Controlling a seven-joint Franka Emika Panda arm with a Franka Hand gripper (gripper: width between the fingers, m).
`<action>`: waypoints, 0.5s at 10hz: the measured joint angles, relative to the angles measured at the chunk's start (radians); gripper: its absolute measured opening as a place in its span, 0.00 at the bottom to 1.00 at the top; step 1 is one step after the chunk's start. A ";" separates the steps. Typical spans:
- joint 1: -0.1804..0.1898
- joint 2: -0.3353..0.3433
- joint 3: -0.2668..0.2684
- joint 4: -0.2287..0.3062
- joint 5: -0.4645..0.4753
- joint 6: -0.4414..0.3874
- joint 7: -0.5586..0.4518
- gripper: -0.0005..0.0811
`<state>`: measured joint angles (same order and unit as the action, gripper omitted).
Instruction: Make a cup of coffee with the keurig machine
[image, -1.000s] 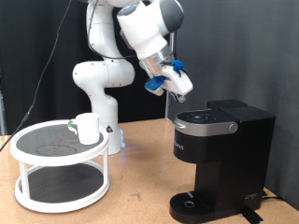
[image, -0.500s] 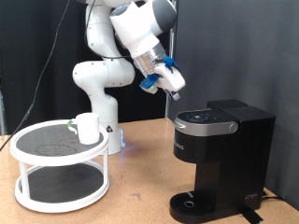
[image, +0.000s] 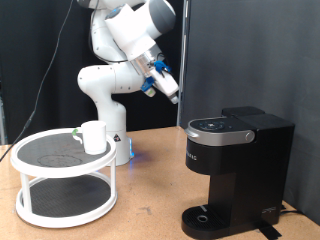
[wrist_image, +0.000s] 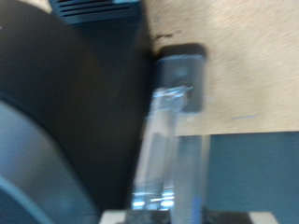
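Exterior view: the pincer (image: 168, 88) hangs high, empty, above-left of the closed keurig machine (image: 238, 170); whether it is spread I cannot tell. The cup (image: 94, 137) waits on the white rack (image: 64, 207), likely the approach step. Wrist view: blurred, but the black machine and the table show.

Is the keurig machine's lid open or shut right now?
Shut. The keurig machine has its lid lying flat on top in the exterior view; the gripper hangs above it, apart.
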<state>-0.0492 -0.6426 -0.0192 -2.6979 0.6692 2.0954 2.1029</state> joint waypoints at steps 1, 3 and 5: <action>-0.005 -0.031 -0.026 -0.017 -0.012 -0.036 -0.042 0.01; -0.007 -0.072 -0.043 -0.044 -0.014 -0.047 -0.066 0.01; -0.025 -0.099 -0.045 -0.073 -0.005 -0.005 -0.028 0.01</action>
<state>-0.0742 -0.7419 -0.0641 -2.7708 0.6641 2.0902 2.0752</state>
